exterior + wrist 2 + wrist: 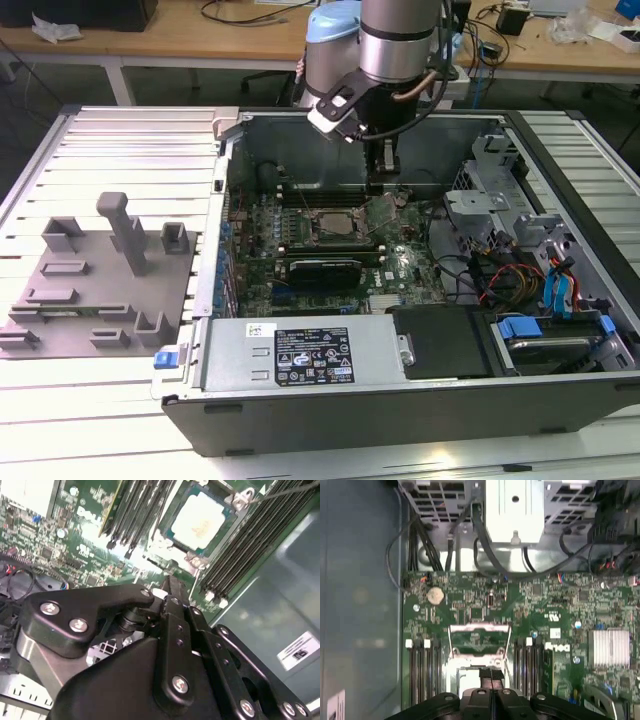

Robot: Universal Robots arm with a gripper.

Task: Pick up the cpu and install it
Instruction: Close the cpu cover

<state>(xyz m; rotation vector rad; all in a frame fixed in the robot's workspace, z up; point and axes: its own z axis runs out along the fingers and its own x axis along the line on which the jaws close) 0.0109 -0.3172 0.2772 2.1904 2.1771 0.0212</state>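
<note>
Silvery-white metal of the cpu (200, 520) is already lying flat inside the socket (239, 500), as I am seeing it in the second wrist view. So I am judging that the picking and the placing are done, and the work is now standing at the locking step. The load frame (480, 626) is standing open in the first wrist view, hinged up at the socket's edge and not yet folded over the chip.

The pincer (490, 676) is hanging just above the socket, near its edge. Its two fingers are pressing together along one thin line, and I am seeing nothing between them. As far as I can tell, they are touching neither the cpu nor the frame.

Any move from here is calling, in my judgement, for a slow and light approach, because the memory slots (245, 550) are sitting just beside the socket.
</note>
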